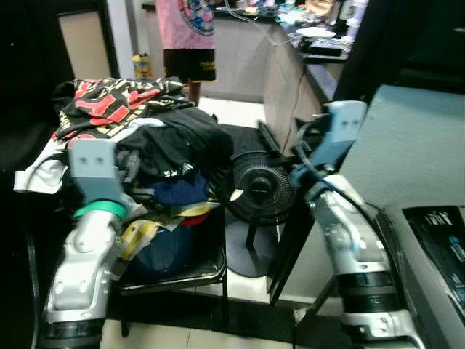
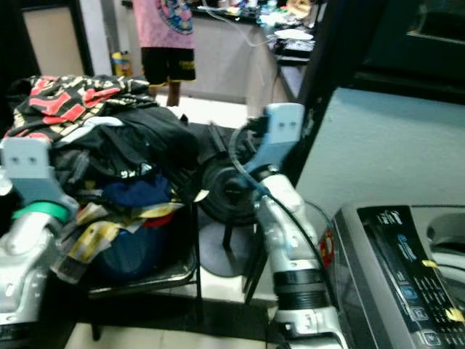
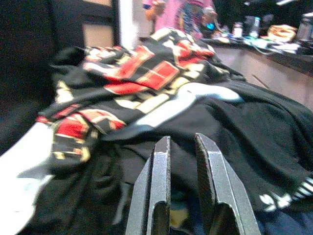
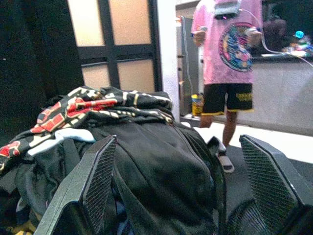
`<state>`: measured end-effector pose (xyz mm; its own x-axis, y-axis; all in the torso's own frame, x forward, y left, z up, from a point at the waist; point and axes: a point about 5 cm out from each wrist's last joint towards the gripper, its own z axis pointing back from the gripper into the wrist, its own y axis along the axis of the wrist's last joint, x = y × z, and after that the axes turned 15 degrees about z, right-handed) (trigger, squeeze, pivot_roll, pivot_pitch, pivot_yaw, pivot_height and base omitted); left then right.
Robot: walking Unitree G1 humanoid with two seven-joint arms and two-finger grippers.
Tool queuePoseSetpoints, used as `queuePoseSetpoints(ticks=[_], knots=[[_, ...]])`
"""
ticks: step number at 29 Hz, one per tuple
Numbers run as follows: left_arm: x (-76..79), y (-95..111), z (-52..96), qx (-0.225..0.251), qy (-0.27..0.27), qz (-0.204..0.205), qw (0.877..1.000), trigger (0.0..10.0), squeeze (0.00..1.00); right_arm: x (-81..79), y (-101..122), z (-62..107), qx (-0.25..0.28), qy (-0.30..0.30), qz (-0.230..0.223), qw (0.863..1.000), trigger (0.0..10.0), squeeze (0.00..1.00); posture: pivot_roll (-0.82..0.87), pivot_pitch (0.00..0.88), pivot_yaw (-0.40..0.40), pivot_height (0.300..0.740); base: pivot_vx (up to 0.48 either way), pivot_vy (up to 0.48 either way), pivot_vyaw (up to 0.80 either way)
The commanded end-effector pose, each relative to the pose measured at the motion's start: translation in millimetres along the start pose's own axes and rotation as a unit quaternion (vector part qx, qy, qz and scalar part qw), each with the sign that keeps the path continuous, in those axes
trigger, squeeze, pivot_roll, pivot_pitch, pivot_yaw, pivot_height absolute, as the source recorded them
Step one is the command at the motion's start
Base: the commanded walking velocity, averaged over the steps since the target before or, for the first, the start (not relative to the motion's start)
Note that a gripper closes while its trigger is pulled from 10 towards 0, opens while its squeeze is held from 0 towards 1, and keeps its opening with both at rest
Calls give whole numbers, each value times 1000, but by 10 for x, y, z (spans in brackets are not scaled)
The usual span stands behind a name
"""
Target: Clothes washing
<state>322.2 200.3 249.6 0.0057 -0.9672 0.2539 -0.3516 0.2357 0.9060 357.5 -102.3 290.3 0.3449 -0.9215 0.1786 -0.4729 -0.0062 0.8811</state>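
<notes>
A heap of laundry sits in a blue basket (image 1: pixel 167 251) on a black metal stool (image 1: pixel 207 275). On top lies a red, black and cream patterned garment (image 1: pixel 109 98); a black garment (image 1: pixel 182 138) drapes the near right side. My left gripper (image 3: pixel 182 142) is low against the black cloth with its two fingers (image 3: pixel 159 196) nearly together and nothing between them; its wrist block (image 1: pixel 91 163) stands at the heap's left. My right gripper (image 4: pixel 177 147) is wide open, held right of the heap and pointing at the black garment (image 4: pixel 161 166), apart from it.
A black floor fan (image 1: pixel 261 189) stands just right of the stool. The washing machine (image 2: pixel 407 269) with its control panel is at the near right. A person in a pink shirt (image 4: pixel 230 49) stands at the back by a cluttered counter (image 1: pixel 312 36).
</notes>
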Motion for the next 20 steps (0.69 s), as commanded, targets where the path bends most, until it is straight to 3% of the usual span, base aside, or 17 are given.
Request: queuePoseSetpoints(ticks=[1,16,20], knots=[[16,-34,10,-4,-4,1,1000,10000,0,54,-5,8,-1,-7,8,1000,10000,0,-11,0,-37,740,296,0,800],[-19,-67,42,-8,3,3,1000,10000,0,80,-4,-21,-3,-4,7,1000,10000,0,-21,0,-47,740,295,0,0],[-27,-71,47,-9,3,1,1000,10000,0,69,-3,-28,-4,0,13,1000,10000,0,-22,0,-45,740,293,0,800]])
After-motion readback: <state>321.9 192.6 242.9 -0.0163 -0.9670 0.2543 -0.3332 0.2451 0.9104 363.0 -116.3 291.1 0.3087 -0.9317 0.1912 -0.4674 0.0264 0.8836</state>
